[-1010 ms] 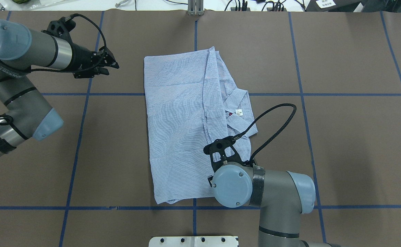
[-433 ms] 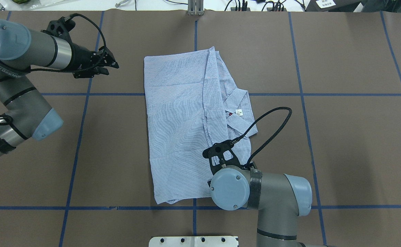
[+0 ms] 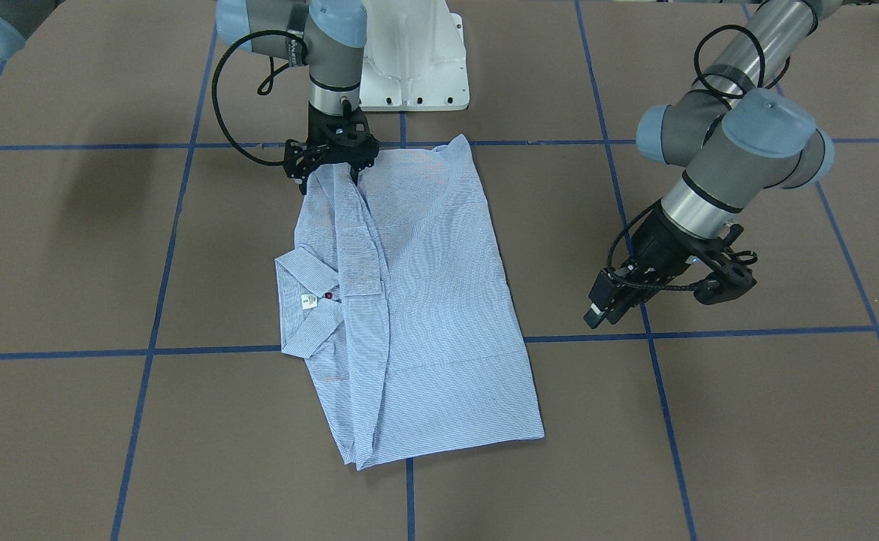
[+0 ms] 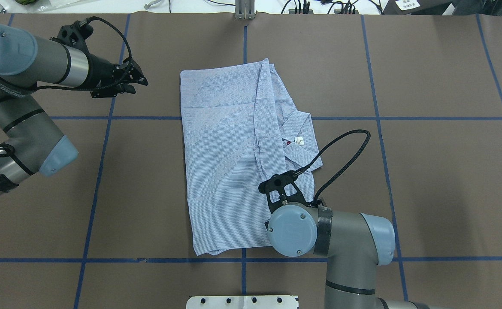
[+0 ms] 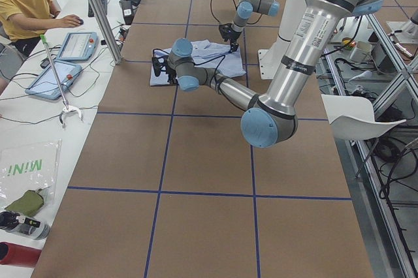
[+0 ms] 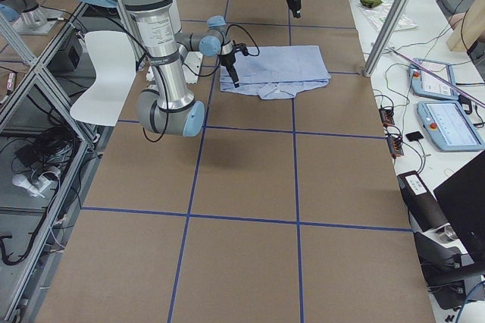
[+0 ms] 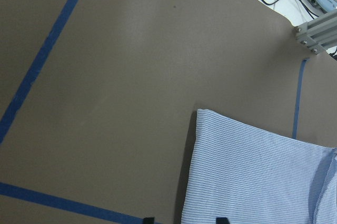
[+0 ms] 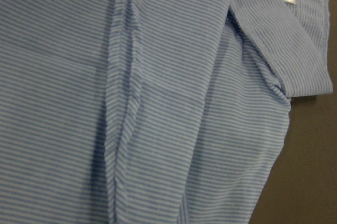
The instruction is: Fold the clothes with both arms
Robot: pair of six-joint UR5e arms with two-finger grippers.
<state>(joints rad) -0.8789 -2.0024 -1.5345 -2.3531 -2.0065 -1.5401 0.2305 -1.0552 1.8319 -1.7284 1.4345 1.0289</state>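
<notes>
The striped shirt (image 4: pixel 225 159) lies folded into a rectangle at the table's middle, collar and white label (image 4: pixel 299 140) on its right side. My right gripper (image 3: pixel 351 171) points straight down on the shirt's near right corner. Its wrist (image 4: pixel 293 229) hides it from overhead. The right wrist view shows only striped cloth (image 8: pixel 158 103) up close and no fingertips, but the gripper is open. My left gripper (image 4: pixel 139 84) hovers open to the left of the shirt's far left corner (image 7: pixel 202 113), apart from the cloth and holding nothing.
The brown table is marked with blue tape lines (image 4: pixel 105 128). The white pedestal base (image 3: pixel 409 60) stands at the robot's edge, and a metal post (image 4: pixel 244 8) at the far edge. A person (image 5: pixel 26 4) sits at a desk with tablets beyond the table.
The right arm's wrist shifted slightly left and toward the robot, then came back. The shirt and the left arm have stayed almost still.
</notes>
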